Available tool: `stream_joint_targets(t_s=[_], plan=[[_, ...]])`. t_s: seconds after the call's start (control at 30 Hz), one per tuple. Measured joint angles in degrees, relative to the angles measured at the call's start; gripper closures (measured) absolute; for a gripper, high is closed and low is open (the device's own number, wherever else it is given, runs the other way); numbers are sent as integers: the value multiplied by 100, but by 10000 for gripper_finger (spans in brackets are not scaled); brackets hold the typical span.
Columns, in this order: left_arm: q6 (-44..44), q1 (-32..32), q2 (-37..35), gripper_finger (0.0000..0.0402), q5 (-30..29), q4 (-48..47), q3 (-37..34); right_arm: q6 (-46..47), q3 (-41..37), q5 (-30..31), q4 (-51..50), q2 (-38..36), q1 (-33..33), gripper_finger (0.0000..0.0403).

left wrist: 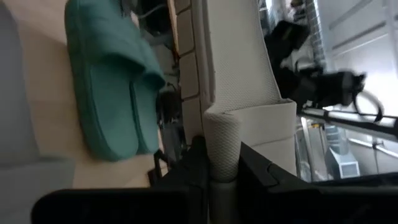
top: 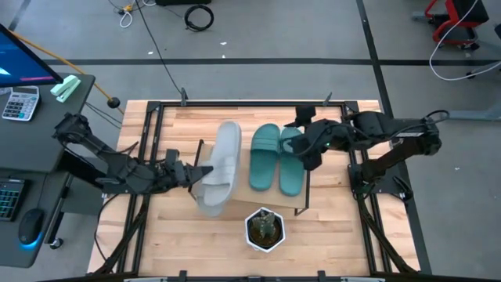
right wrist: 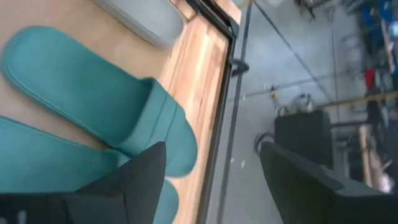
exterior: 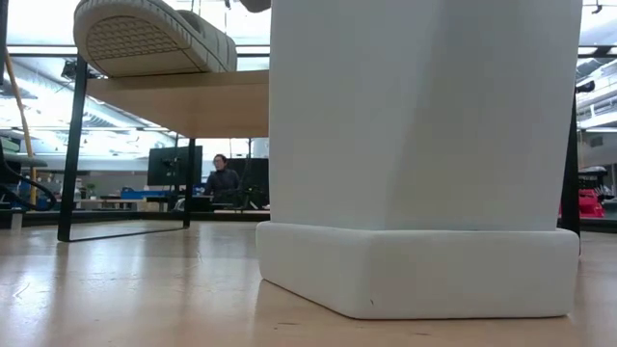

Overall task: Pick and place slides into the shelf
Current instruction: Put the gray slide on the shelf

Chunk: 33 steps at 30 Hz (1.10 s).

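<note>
The shelf (top: 270, 202) stands mid-table, with its board overhead in the low view (exterior: 183, 101). Two teal slides (top: 275, 160) lie side by side on the board. My left gripper (top: 194, 174) is shut on a light grey slide (top: 215, 186) over the shelf's left part. A second grey slide (left wrist: 18, 124) lies on the board next to the teal pair (left wrist: 112, 93). Its ridged sole juts past the board's near edge. My right gripper (top: 308, 149) hangs open above the right teal slide (right wrist: 93, 93), slanting down, with nothing between its fingers. My left gripper pinches a rounded, textured edge (left wrist: 221, 140) on the grey slide's left side between its two fingers. The fingers come level from the table's left and lie across the slide. The slide does not rest on the board.
A white pot with a small plant (top: 264, 229) stands near the table's front edge and fills the middle of the low view (exterior: 415, 145). A desk with a calculator (top: 19, 102) stands left of the table. A person (exterior: 224, 178) sits far back in the room.
</note>
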Motion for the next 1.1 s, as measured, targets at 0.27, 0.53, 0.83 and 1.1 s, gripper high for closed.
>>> stream_joint_targets(t_s=[0.27, 0.53, 0.83, 1.1], plan=[[-788, -9, 560, 352, 18, 0, 0, 424, 0, -11, -302, -82, -217, 149], [-1835, -14, 1161, 352, 273, 8, 0, 420, -1, -54, -308, -36, -370, 159], [-1924, -4, 1269, 352, 447, -1186, 526, 422, -1, -214, -308, -30, -462, 166], [-1977, 7, 1321, 352, 713, -3664, 1865, 422, -2, -228, -306, -30, -462, 173]])
